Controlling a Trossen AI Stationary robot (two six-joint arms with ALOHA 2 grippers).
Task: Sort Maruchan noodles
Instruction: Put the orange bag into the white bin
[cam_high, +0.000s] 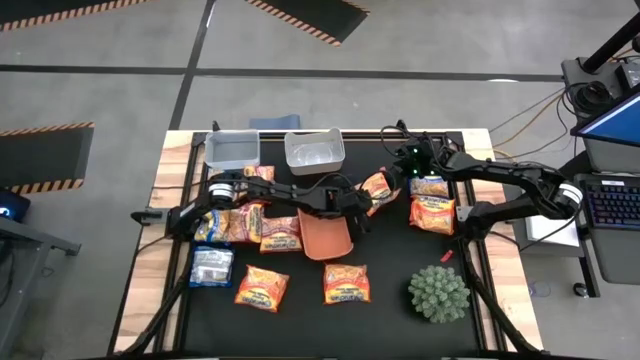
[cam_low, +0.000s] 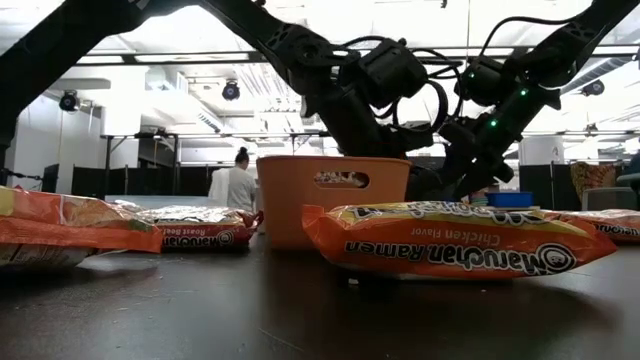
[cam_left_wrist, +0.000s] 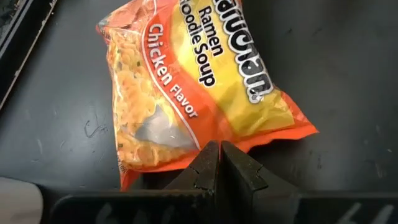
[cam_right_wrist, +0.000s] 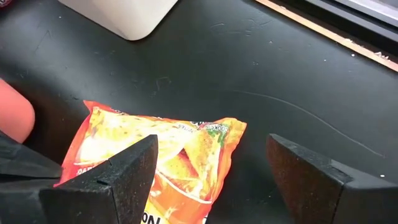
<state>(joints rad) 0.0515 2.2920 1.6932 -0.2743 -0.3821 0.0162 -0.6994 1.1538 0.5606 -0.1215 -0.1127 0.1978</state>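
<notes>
My left end effector (cam_left_wrist: 217, 163) has its fingers pressed together, tips on the edge of a chicken-flavor noodle packet (cam_left_wrist: 199, 87); looks pinched, though I can't be sure from the wrist view whether the wrapper is actually caught between them. That packet (cam_high: 376, 188) sits mid-tabletop, just beside the orange tray (cam_high: 326, 235).

My right end effector (cam_right_wrist: 214, 165) is spread wide, fingers apart, hovering over the same packet's (cam_right_wrist: 155, 158) far end, not touching it.

Other packets: two (cam_high: 432, 205) on the right side near my right arm, a cluster (cam_high: 250, 222) on the left beside the tray, a pale blue one (cam_high: 211, 266) left front, two orange ones (cam_high: 346, 283) along the front.

Two grey bins (cam_high: 314, 152) stand at the back edge of the tabletop (cam_high: 380, 320). Spiky green ball (cam_high: 438, 292) at front right.

Low view: a person (cam_low: 238, 186) stands well behind the tabletop.
</notes>
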